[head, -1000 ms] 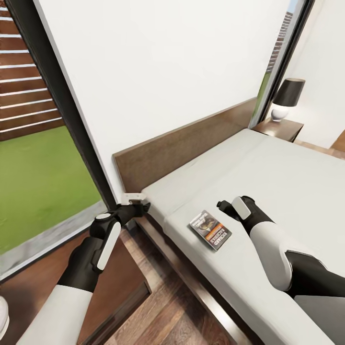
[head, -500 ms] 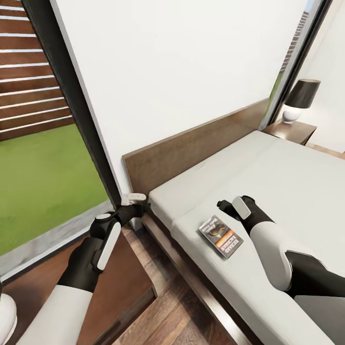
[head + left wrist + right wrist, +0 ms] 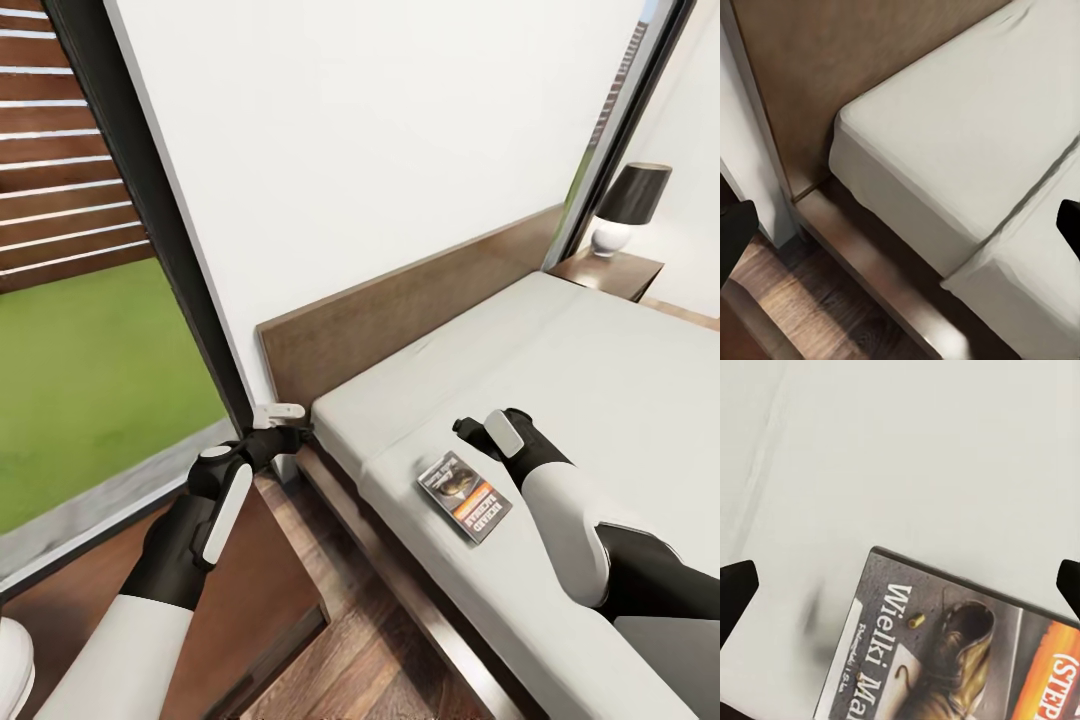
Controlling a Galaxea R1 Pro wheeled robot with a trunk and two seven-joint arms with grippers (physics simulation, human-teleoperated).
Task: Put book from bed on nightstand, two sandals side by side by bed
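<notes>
Head camera first: the small dark paperback book [image 3: 463, 496], with its golden picture and orange-red band, lay flat on the plain light grey mattress of the low dark-framed bed [image 3: 600, 370], close to the bed's near edge. The right gripper [image 3: 462, 427] hovered just beside the book, toward the brown wooden headboard [image 3: 400, 300], apart from the cover; how wide its fingers stood could not be told from up here. The left gripper [image 3: 285, 421] hung off the bed's corner, above the brown wood plank floor [image 3: 370, 650], dark fingers [image 3: 280, 410] pointing at the foot of the headboard. Beyond the bed, a low dark brown nightstand [image 3: 610, 272] carried a black-shaded lamp with a white base [image 3: 628, 205].

Left wrist camera next: the mattress corner, the frame rail and the headboard showed, with dark fingertips [image 3: 735, 232] at opposite edges of the picture, set wide and holding nothing.

Right wrist camera: the book [image 3: 945, 652] sat on the grey mattress between two dark fingertips [image 3: 735, 585] spread far apart, neither touching it.
</notes>
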